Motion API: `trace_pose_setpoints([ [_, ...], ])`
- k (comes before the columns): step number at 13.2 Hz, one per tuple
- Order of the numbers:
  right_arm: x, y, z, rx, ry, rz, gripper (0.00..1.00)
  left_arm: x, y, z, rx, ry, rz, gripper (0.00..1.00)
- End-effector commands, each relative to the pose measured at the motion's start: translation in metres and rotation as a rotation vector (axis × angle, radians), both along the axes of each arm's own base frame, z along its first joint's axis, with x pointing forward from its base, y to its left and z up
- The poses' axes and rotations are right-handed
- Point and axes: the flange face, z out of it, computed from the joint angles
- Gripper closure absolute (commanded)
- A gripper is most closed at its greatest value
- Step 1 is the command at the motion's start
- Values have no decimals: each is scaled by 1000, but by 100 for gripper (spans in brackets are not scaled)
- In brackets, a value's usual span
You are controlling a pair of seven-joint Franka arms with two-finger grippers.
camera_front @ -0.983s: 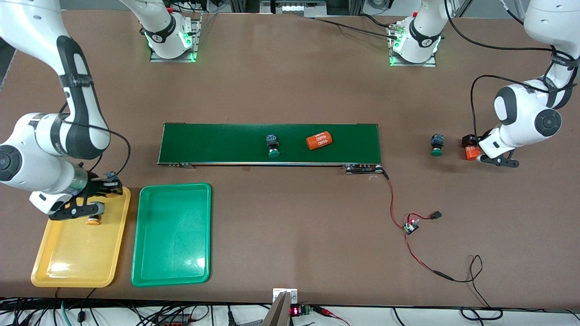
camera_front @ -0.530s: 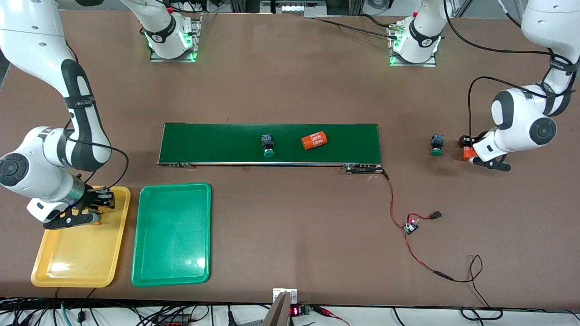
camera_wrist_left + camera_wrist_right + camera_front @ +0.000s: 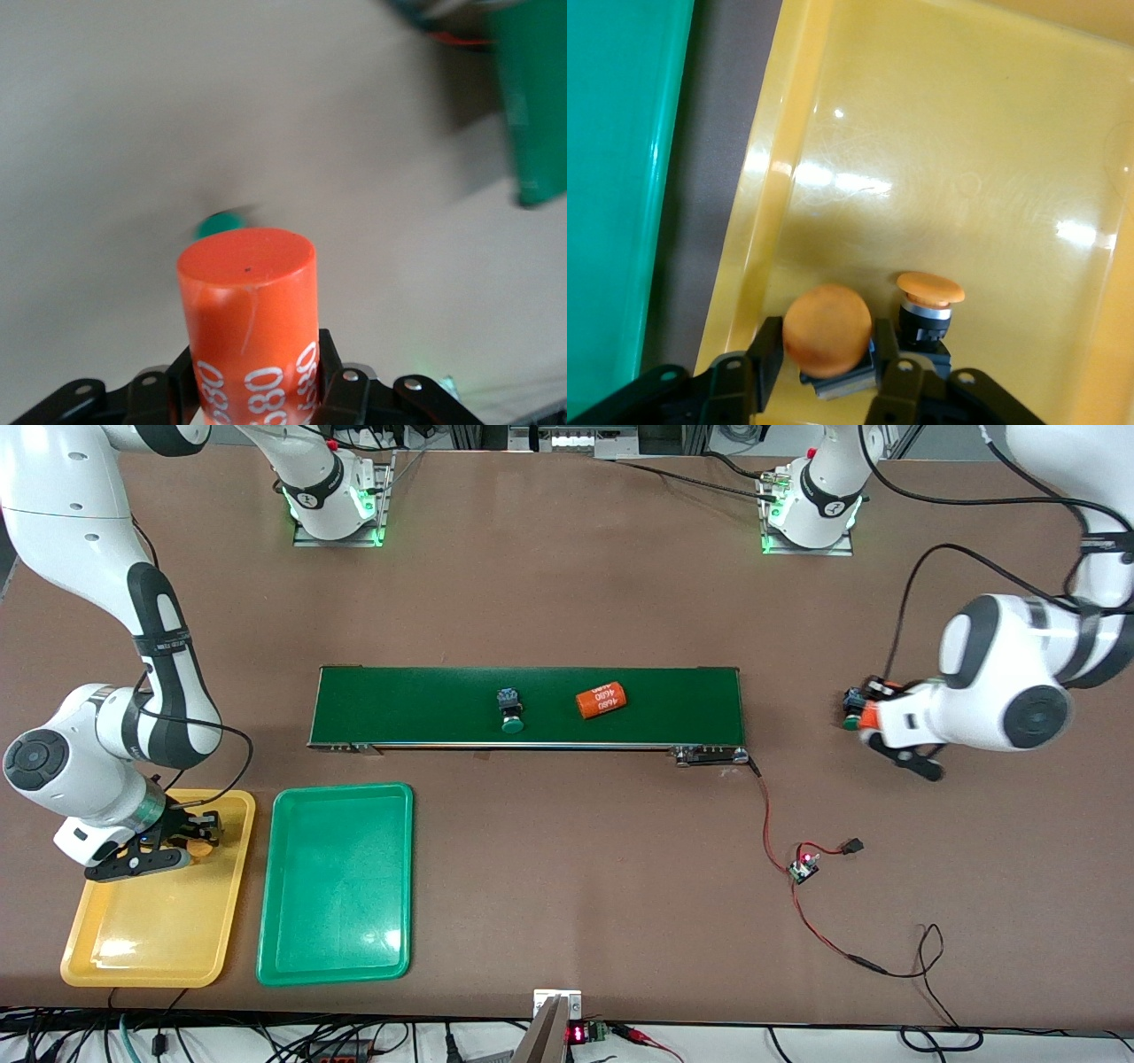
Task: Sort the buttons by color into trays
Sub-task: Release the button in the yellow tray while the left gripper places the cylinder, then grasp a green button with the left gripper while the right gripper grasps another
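Release looks under way in the yellow tray (image 3: 151, 948): the right end effector (image 3: 822, 382) has sunk low, its fingers loosening around an orange-capped button (image 3: 827, 332) beside a second one (image 3: 927, 310). The left end effector (image 3: 257, 400), clenched on an orange "4680" cylinder (image 3: 248, 305), has lifted over the counter (image 3: 567, 584) near a green-capped button (image 3: 852, 707); another rides the conveyor belt (image 3: 425, 704), the green tray (image 3: 337, 886) still unfilled.

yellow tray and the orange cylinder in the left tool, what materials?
Yellow tray: looks like glossy moulded plastic; bright glare spots and faint scuffs on its floor, rounded rim.
Orange cylinder in the left tool: smooth satin orange skin with white printed digits, likely a plastic wrap; the core underneath cannot be told.
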Motion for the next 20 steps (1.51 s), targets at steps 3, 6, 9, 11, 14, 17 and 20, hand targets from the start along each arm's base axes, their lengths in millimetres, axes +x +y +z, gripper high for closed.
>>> trace_pose_setpoints([
  [3,3,4,11,-8,-25,18,0,-23,-167,18,-149,-114,-290,79],
  [6,-21,26,37,22,11,-1,0,-42,-240,1,-227,-167,-466,78],
  [9,-50,70,70,51,106,-130,0,-61,-261,-28,-252,-203,-734,79],
  [11,-78,103,88,62,148,-185,0,-64,-261,-42,-261,-210,-799,78],
  [14,-125,142,99,82,179,-170,0,-67,-264,-62,-235,-232,-873,63],
  [17,-160,190,112,91,185,-221,0,-65,-260,-54,-228,-238,-893,0],
  [20,-188,247,112,96,183,-258,0,-62,-257,-43,-209,-250,-882,0],
])
